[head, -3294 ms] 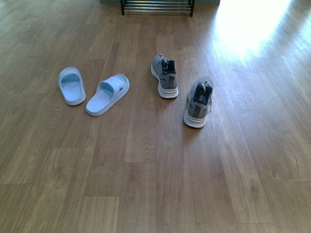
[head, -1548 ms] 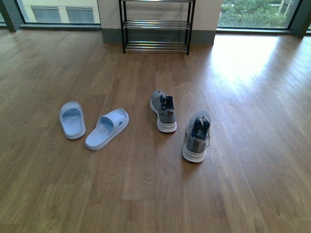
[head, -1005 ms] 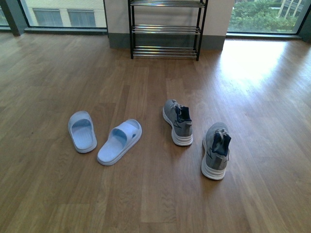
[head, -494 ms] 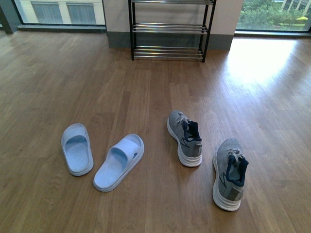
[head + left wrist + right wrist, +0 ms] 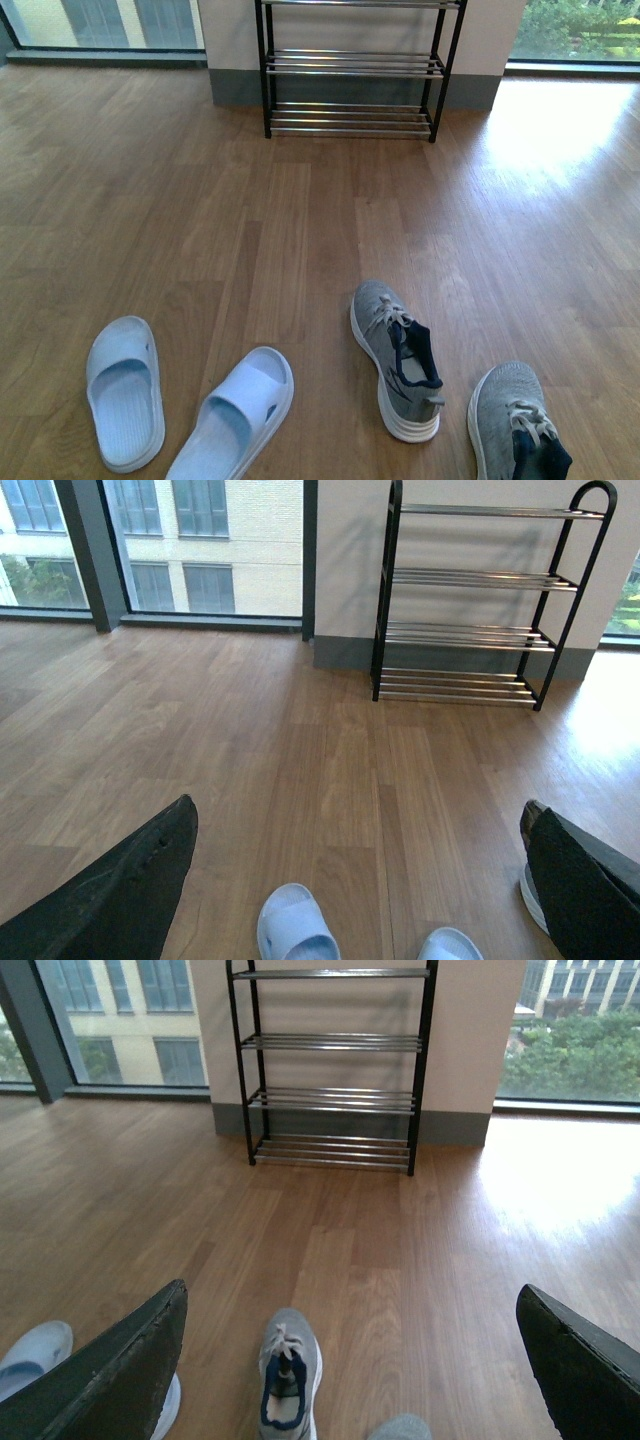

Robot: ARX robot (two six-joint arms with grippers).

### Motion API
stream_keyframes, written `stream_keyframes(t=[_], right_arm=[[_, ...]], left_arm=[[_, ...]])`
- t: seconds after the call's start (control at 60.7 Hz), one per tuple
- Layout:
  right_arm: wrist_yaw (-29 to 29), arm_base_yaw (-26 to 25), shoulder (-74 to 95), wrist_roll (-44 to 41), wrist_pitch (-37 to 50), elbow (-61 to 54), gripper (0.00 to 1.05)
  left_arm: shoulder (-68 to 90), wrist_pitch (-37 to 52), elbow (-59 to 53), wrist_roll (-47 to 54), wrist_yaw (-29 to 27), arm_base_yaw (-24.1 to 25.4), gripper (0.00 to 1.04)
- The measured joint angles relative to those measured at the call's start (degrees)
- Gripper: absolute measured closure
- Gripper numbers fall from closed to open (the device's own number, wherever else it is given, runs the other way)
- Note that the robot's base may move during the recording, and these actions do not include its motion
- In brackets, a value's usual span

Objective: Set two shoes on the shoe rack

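Two pale blue slides (image 5: 123, 390) (image 5: 235, 415) lie on the wood floor at the near left of the front view. Right of them are two grey sneakers (image 5: 395, 360) (image 5: 515, 425), toes toward the rack; the right one is cut off by the frame edge. The shoe rack (image 5: 350, 75) stands bare against the far wall. No arm shows in the front view. My left gripper (image 5: 360, 810) hangs open above the slides (image 5: 295, 930). My right gripper (image 5: 352, 1290) is open above one sneaker (image 5: 288, 1375), and its wrist view also holds the other sneaker's toe (image 5: 400, 1427).
Floor-length windows (image 5: 100, 20) flank the pale wall pillar (image 5: 470, 1020) behind the rack. A sunlit patch (image 5: 560, 120) glares on the floor at the far right. Bare wood floor (image 5: 300, 220) runs from the shoes to the rack.
The front view has closed in on the shoes. They have slid down to its lower edge, the right sneaker is now partly cut off, and the rack looks larger.
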Motion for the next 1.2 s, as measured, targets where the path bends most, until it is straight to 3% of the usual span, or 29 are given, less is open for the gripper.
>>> stream_keyframes(t=[0.214,0.28,0.346,0.412,0.527,0.659,0.807,1.005,1.202], right_arm=[[0.3,0.0,0.1,0.0,-0.1,0.0,0.09],[4.5,0.3,2.9,2.0,-2.6,1.0,0.09],[3.6,-3.3,10.8,4.2,-0.8,1.9,0.09],[-0.8,-8.3,22.3,5.1,4.7,2.7,0.09],[-5.1,-14.8,47.6,3.2,20.1,3.8,0.09],[-5.8,-17.6,76.4,-0.9,37.1,6.9,0.09],[-5.4,-18.0,106.4,-5.6,50.0,12.0,0.09],[-4.3,-19.1,133.5,-8.0,52.4,20.2,0.09],[-4.5,-20.5,145.4,-7.8,51.0,26.7,0.09]], left_arm=[[0.0,0.0,0.0,0.0,0.0,0.0,0.09],[0.0,0.0,0.0,0.0,0.0,0.0,0.09],[0.0,0.0,0.0,0.0,0.0,0.0,0.09],[0.0,0.0,0.0,0.0,0.0,0.0,0.09],[0.0,0.0,0.0,0.0,0.0,0.0,0.09],[0.0,0.0,0.0,0.0,0.0,0.0,0.09],[0.0,0.0,0.0,0.0,0.0,0.0,0.09],[0.0,0.0,0.0,0.0,0.0,0.0,0.09],[0.0,0.0,0.0,0.0,0.0,0.0,0.09]])
